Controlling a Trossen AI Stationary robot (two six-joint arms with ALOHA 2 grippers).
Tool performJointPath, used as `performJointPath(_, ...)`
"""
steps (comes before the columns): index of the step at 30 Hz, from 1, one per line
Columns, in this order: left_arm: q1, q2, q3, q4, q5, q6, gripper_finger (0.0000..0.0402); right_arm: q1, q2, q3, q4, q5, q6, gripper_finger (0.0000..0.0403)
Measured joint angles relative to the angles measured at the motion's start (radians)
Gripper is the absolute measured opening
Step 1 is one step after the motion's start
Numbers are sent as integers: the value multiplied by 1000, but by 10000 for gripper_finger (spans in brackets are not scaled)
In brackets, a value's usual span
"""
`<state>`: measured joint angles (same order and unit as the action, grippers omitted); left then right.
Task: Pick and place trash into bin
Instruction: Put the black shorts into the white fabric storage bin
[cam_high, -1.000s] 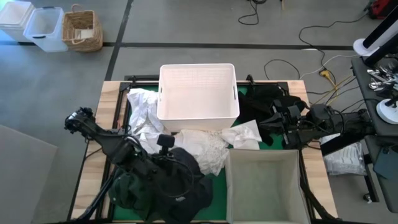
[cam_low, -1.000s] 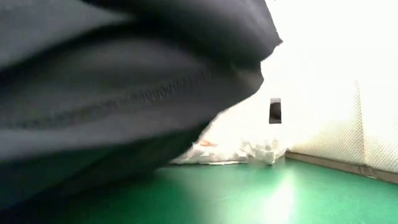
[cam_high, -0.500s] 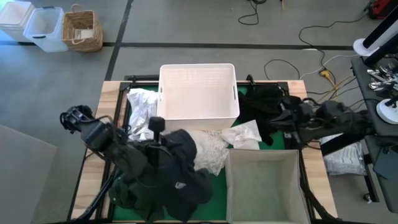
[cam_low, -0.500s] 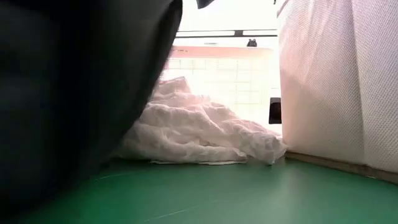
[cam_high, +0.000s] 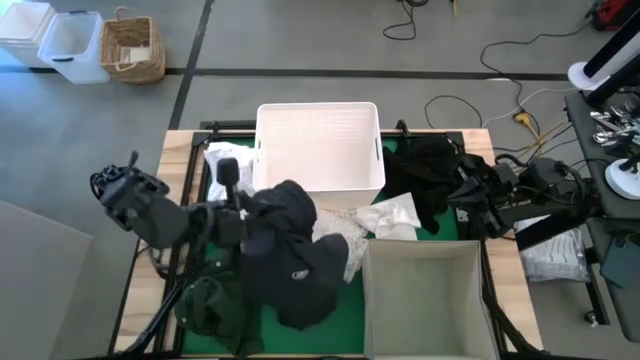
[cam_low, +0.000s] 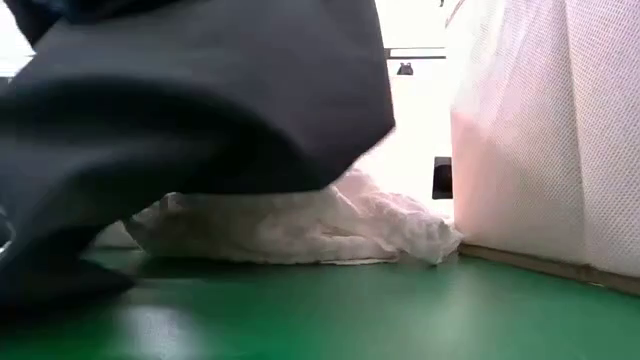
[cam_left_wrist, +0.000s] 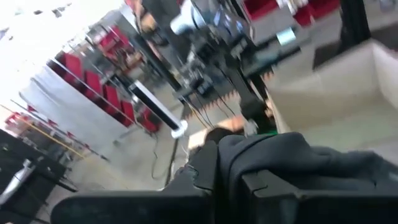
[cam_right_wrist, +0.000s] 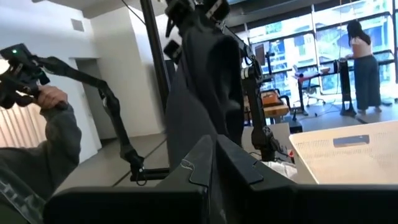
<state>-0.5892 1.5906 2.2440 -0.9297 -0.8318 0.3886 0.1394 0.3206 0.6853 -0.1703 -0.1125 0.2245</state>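
My left gripper (cam_high: 256, 212) is shut on a black garment (cam_high: 292, 262), raised over the green mat just near of the white tub (cam_high: 318, 145). In the low view the garment (cam_low: 200, 100) hangs in front of crumpled white sheets (cam_low: 300, 220). More white sheets (cam_high: 385, 215) lie by the tub, and a dark green garment (cam_high: 210, 305) lies at the near left. My right gripper (cam_high: 462, 196) is shut and held level beside another black cloth (cam_high: 420, 170) at the far right; I see nothing between its fingers (cam_right_wrist: 214, 165). My left gripper pinches a bunched fold of the black garment (cam_left_wrist: 267, 158) between its two fingers, coming level from the table's left. The garment hangs below the fingers, bunched at the hold and loose lower down (cam_high: 300, 295). Whether its lower end touches the mat, I cannot tell.
A grey fabric box (cam_high: 425, 300) stands at the near right, its wall (cam_low: 540, 130) close in the low view. Beyond the table a person's hand (cam_right_wrist: 50, 96) holds a control arm. Cables, baskets and a workbench lie off the table.
My left gripper has risen and swung toward the far edge and the white tub, carrying the black garment. The garment has come up off the dark green one and now hangs stretched below the fingers. My right arm has drawn back slightly toward the right edge.
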Motion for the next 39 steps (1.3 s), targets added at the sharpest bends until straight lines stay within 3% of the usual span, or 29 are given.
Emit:
performJointPath(11,0,0,113,120,1,101,0,0,0,0,1,0,3,13)
performJointPath(30,7,-5,112,532,4,284,0,0,-4,46,4,1,25,13)
performJointPath(39,15,33,111,761,138,347,0,0,-18,93,28,-5,53,13)
